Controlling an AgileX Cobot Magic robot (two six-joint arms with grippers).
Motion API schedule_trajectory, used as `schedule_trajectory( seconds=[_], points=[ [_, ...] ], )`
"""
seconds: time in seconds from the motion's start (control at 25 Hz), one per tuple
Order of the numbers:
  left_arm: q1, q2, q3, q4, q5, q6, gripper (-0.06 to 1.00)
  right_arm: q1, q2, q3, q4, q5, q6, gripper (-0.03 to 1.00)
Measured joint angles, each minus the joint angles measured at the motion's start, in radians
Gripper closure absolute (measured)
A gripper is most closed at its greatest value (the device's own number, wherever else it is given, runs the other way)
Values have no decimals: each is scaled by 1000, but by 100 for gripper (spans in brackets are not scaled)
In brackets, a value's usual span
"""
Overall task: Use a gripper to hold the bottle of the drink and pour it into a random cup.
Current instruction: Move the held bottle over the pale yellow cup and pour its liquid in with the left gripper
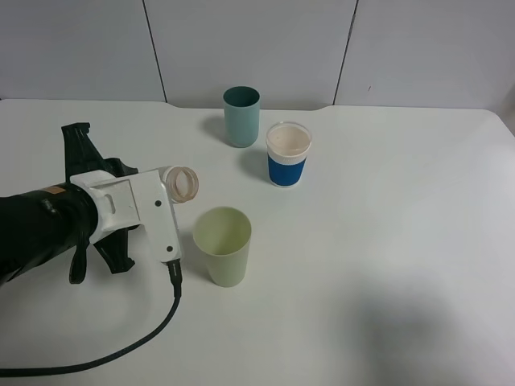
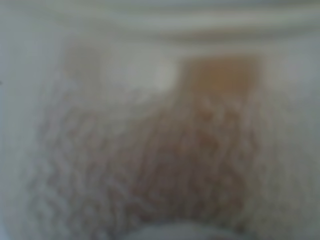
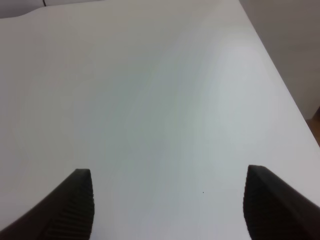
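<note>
Bottle is tipped sideways, clamped in the closed left claw, its mouth near the pale yellow-green cup on the tabletop. The right claw gapes open.

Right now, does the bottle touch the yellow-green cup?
Apart. In the exterior high view, bare white table shows between the tilted bottle and the cup.

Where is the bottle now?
Exterior high view, left of centre: the bottle is tipped in the left gripper, its open neck just left of the pale yellow-green cup.
</note>
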Motion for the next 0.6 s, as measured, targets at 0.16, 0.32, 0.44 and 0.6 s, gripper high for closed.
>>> schedule_trajectory(
  seconds=[0.16,0.32,0.44,0.6],
  points=[
    [-3,43,-40,-64,-1,57,58,0,0,0,0,0,0,33],
    [-10,66,-44,-77,-1,101,58,0,0,0,0,0,0,33],
    [-16,66,-45,-79,-4,136,58,0,0,0,0,0,0,33],
    [-16,66,-47,-79,-16,189,58,0,0,0,0,0,0,33]
  ],
)
